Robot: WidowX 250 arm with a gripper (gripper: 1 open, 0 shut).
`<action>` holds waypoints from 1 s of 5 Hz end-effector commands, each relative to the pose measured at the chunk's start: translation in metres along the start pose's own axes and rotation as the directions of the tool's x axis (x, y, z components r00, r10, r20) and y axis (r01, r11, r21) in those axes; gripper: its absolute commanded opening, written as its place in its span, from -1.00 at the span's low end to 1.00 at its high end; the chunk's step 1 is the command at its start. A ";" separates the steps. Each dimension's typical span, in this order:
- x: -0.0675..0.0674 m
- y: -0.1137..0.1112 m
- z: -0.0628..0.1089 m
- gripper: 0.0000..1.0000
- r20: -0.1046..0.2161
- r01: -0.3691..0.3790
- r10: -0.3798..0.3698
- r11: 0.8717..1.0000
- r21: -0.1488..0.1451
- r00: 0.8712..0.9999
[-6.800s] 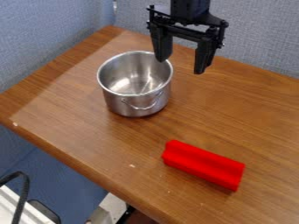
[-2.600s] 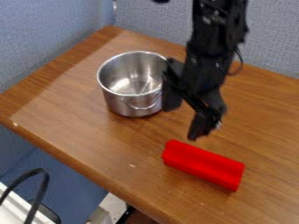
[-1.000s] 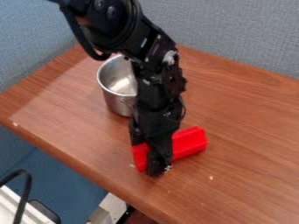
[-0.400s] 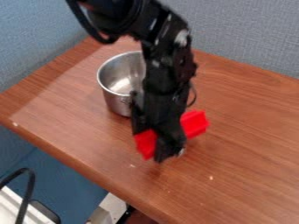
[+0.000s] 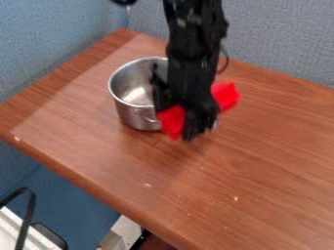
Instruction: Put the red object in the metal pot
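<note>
Black gripper (image 5: pixel 190 115) pointing down, jaws clamped on the red object (image 5: pixel 198 107), which hangs clear of the tabletop, tilted, one end low at front-left, the other end higher at right behind the fingers. Frame is motion-blurred so finger edges are soft; the exact contact points can't be made out. Red object is a bright, plain, elongated block with rounded edges, matte-looking, middle hidden by the gripper. Dark arm (image 5: pixel 196 34) runs straight up out of the top edge of frame. Just left of the gripper, the metal pot (image 5: pixel 137 93): round, shiny steel, straight sides, rolled rim, open top, inside bare and reflective; the block's low end is next to the pot's right wall, outside it, touching or not is unclear. Pot stands upright on the wooden table (image 5: pixel 261 186), medium-brown laminate with visible grain and a rounded, darker front edge. Open bare wood to the right and front of the gripper, and a strip to the left of the pot up to the table's corner. Blue fabric-textured wall (image 5: pixel 53 29) behind at left, close to the table's back edge. Black cable (image 5: pixel 20 210) loops below the table's front-left edge, near the floor.
</note>
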State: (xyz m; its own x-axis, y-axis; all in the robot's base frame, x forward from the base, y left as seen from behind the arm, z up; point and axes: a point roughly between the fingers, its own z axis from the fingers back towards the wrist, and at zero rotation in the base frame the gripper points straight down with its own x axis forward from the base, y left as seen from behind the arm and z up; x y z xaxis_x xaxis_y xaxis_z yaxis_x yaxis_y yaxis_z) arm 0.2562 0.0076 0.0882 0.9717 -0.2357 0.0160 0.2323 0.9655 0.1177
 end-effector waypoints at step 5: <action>0.050 0.103 0.031 -1.00 0.144 -0.058 0.056 0.998 0.014 0.988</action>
State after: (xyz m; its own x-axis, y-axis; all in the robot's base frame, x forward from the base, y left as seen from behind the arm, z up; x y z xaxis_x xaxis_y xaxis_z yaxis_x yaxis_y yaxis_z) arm 0.3245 0.0926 0.1189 0.9750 -0.1830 0.1264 0.1696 0.9794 0.1096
